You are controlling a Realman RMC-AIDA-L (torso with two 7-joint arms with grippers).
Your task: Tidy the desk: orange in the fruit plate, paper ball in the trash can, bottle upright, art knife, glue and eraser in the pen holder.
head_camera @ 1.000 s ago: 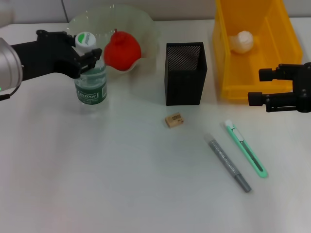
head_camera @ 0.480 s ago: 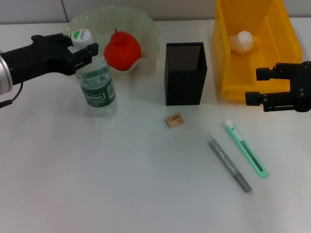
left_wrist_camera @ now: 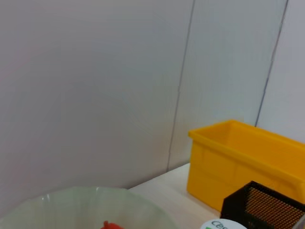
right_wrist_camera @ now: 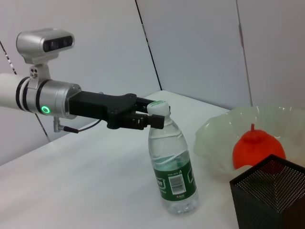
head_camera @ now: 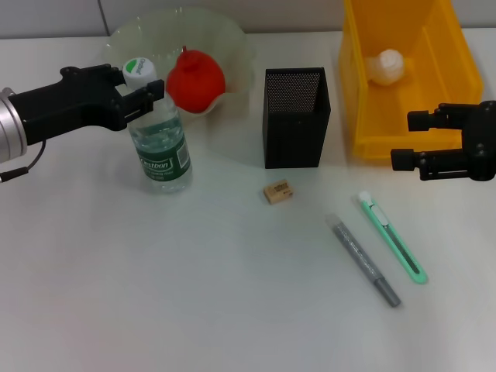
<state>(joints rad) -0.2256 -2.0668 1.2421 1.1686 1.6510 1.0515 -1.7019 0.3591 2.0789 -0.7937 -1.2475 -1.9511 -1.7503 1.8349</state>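
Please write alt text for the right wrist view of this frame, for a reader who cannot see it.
The left gripper, black on a silver arm, is closed around the neck of an upright clear plastic water bottle with a green label on a white table. Beyond the bottle, a red-orange fruit sits in a translucent wavy-rimmed plate, beside a black mesh pen holder.

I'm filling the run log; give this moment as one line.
left gripper: shut on bottle neck, upright | right gripper: open, beside trash can
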